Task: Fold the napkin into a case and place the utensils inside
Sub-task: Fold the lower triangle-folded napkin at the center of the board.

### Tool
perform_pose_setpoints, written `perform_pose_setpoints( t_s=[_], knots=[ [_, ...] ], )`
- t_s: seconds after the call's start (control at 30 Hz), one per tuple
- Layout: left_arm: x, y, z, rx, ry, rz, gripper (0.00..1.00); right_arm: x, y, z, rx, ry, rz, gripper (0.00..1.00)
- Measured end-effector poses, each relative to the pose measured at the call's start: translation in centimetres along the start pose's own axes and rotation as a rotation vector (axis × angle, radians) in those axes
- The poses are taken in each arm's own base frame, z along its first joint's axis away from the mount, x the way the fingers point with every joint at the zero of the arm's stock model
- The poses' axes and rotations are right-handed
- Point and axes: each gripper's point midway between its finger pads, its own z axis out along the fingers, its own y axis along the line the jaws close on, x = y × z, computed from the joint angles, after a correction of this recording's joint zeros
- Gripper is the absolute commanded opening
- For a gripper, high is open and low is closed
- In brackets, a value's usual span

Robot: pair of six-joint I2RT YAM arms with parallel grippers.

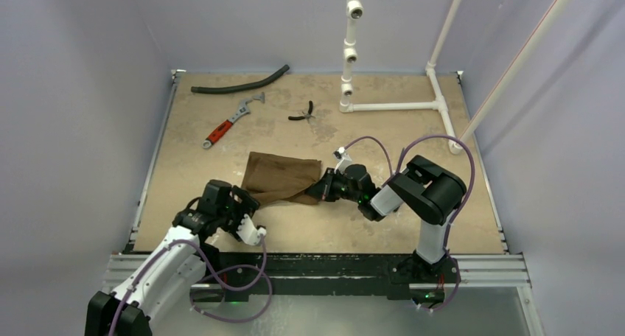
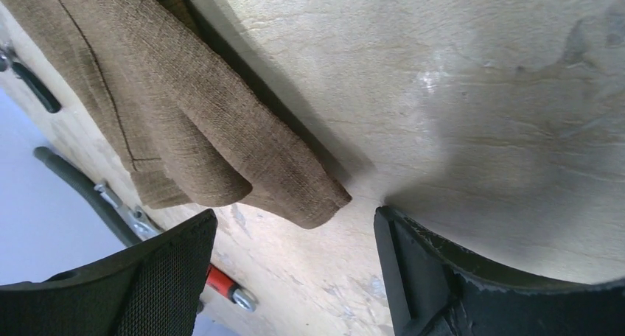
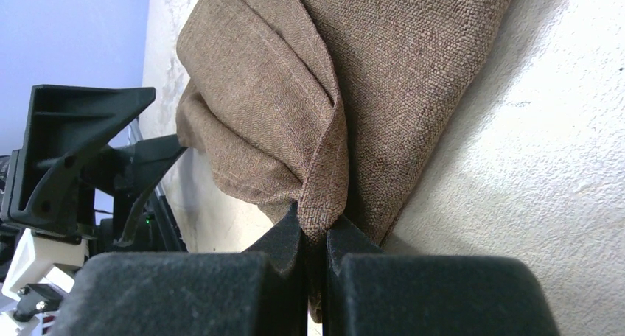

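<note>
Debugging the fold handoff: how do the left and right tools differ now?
The left tool is open, jaws wide apart; the right tool is shut. The left tool holds nothing, with a napkin corner lying just ahead of it; the right tool pinches the napkin's edge. Shared: both sit low beside the napkin, at opposite ends.

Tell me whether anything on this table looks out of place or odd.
The napkin lies bunched and skewed mid-table, folds uneven, one corner pinched in the right jaws. Beyond it a wrench, pliers and a hose lie scattered, odd company for a napkin.
</note>
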Motion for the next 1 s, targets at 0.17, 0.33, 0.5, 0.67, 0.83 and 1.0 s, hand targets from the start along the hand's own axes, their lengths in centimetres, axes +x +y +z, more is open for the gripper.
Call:
perform_pose_setpoints(
  t_s=[0.17,0.33,0.5,0.67,0.83,1.0],
  knots=[
    [0.2,1.0,0.5,-0.051,0.008,0.04,0.73,0.0,0.1,0.0,-0.01,0.007,0.012,0.0],
    [0.0,1.6,0.9,-0.076,-0.013,0.044,0.6,-0.1,0.1,-0.1,-0.009,0.004,0.02,0.0],
    [-0.5,1.4,1.2,-0.068,-0.043,0.005,0.44,-0.2,0.0,-0.1,-0.008,0.002,0.024,0.0],
    [-0.6,1.7,1.0,-0.057,-0.059,-0.05,0.36,-0.3,-0.1,-0.1,-0.007,0.0,0.026,0.0],
    [-0.6,2.3,0.8,-0.078,-0.059,-0.115,0.02,-0.3,0.0,-0.1,-0.008,0.001,0.026,0.0],
    [-0.2,3.0,0.8,-0.09,-0.051,-0.207,0.0,-0.3,-0.1,-0.1,-0.007,0.001,0.025,0.01]
  ],
)
